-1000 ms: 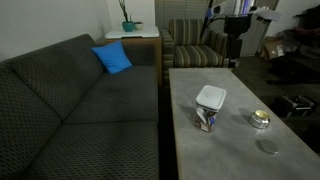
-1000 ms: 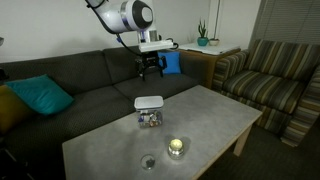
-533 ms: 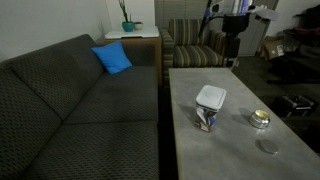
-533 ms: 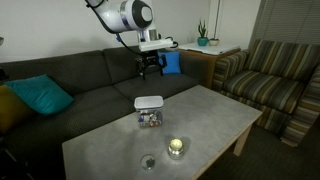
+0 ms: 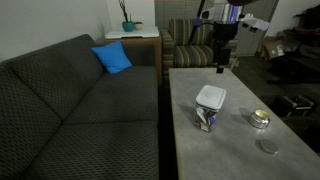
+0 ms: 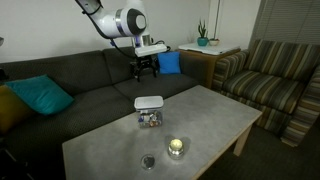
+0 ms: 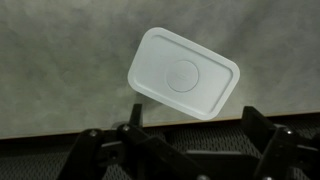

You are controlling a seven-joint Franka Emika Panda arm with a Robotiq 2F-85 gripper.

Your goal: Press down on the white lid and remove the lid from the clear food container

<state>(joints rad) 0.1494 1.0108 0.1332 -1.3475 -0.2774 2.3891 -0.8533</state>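
The white lid (image 7: 185,75) sits on the clear container (image 5: 206,119), mid-worktop (image 5: 240,150). My gripper (image 7: 195,130) hangs high, off to one side, jaws spread wide, nothing held. Pressing off-centre could tip the container or skid it.

Lid (image 7: 184,75) is smooth white plastic, mostly matt with a faint sheen. Container (image 5: 206,121) is clear, glossy plastic. Table (image 5: 240,88) looks like matt grey stone, mottled and a bit grainy. Tin (image 5: 260,119) is shiny metal, disc (image 5: 268,146) dull grey. Sofa (image 5: 70,100) is coarse dark woven cloth, cushion (image 5: 113,58) smoother blue fabric.
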